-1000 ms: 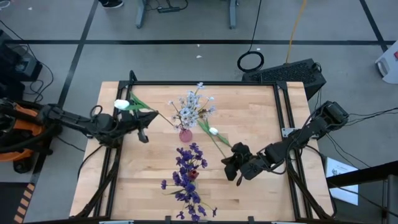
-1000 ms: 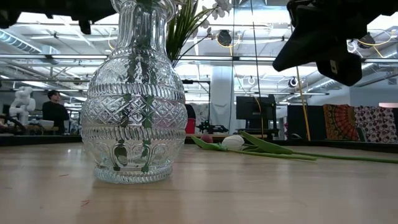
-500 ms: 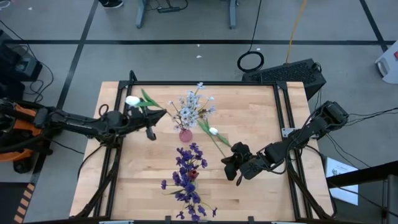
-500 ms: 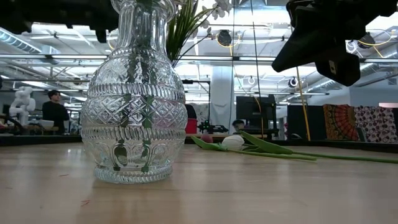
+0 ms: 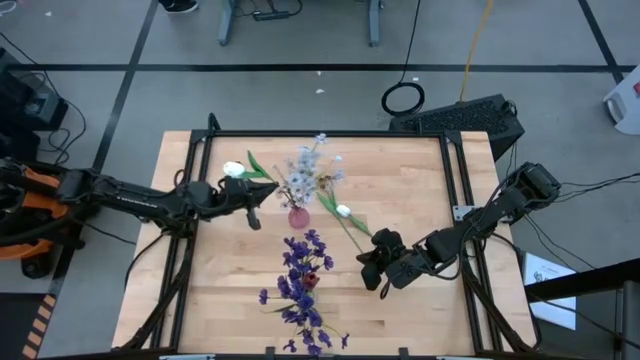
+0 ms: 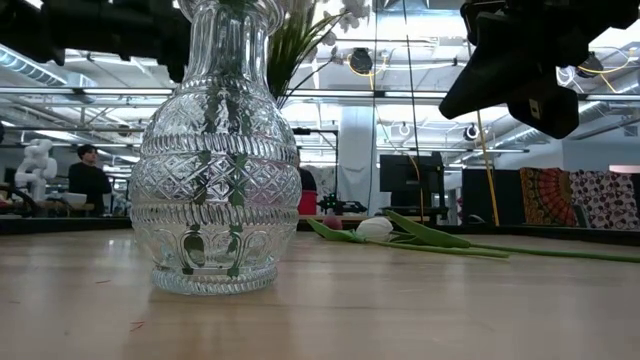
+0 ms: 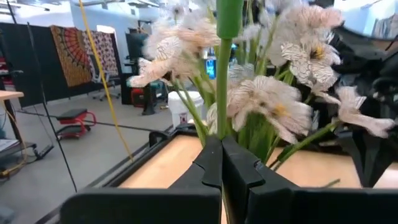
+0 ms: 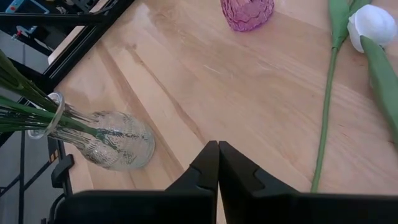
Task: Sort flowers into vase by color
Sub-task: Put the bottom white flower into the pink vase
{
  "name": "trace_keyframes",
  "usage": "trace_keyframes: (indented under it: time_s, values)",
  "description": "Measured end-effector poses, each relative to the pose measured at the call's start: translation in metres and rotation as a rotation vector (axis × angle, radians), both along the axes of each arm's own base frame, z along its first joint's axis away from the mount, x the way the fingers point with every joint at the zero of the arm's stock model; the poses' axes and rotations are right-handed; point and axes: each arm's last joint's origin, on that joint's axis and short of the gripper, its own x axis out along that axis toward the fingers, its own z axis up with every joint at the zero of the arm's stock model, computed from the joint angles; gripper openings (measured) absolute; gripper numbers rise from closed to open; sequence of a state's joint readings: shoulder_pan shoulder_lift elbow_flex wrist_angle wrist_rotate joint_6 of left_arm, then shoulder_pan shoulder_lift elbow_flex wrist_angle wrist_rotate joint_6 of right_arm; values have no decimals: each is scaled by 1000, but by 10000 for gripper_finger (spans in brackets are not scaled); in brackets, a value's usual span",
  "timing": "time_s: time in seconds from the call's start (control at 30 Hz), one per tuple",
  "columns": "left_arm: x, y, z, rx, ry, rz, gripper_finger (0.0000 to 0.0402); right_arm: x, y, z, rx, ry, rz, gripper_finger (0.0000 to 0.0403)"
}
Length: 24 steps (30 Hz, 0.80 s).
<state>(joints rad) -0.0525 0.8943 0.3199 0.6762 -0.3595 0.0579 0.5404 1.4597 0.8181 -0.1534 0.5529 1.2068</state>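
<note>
My left gripper (image 5: 262, 190) is shut on a white tulip (image 5: 233, 170) and holds it in the air just left of the pink vase (image 5: 298, 215), which holds pale lavender-white flowers (image 5: 310, 170). A clear glass vase (image 6: 215, 170) holds dark purple flowers (image 5: 303, 280). A second white tulip (image 5: 343, 211) lies flat on the table, its stem running toward my right gripper (image 5: 366, 262). My right gripper is shut and empty above the table, right of the clear vase; it also shows in the right wrist view (image 8: 217, 155). My left gripper pinches the tulip's green stem (image 7: 221, 121) between its two fingers, away from the bud. The fingers come about level from the table's left and lie across the stem. The tulip is lifted clear, its bud (image 5: 233, 170) pointing back toward the far left.
A black frame rail (image 5: 190, 150) runs round the wooden table. The pale flowers (image 7: 273, 99) stand close in front of my left gripper. Bare wood (image 5: 410, 180) lies at the far right of the table and at the near left (image 5: 220, 290).
My left gripper has gone toward the table's right edge, toward the pink vase, carrying the white tulip with it clear of the table. My right gripper has kept still.
</note>
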Motion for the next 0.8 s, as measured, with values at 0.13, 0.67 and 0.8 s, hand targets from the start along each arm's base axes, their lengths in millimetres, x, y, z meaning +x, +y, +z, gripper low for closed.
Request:
trace_keyframes:
  time_s: [0.13,0.67,0.8]
  values:
    - [6,0,-8,2,47,0,0,0,0,0,-3,5,0,0]
    - [20,-1,-30,10,172,-1,0,-1,-1,-1,-10,15,-1,0]
    - [22,-1,-34,10,190,-1,3,-1,-1,-1,-8,14,-1,0]
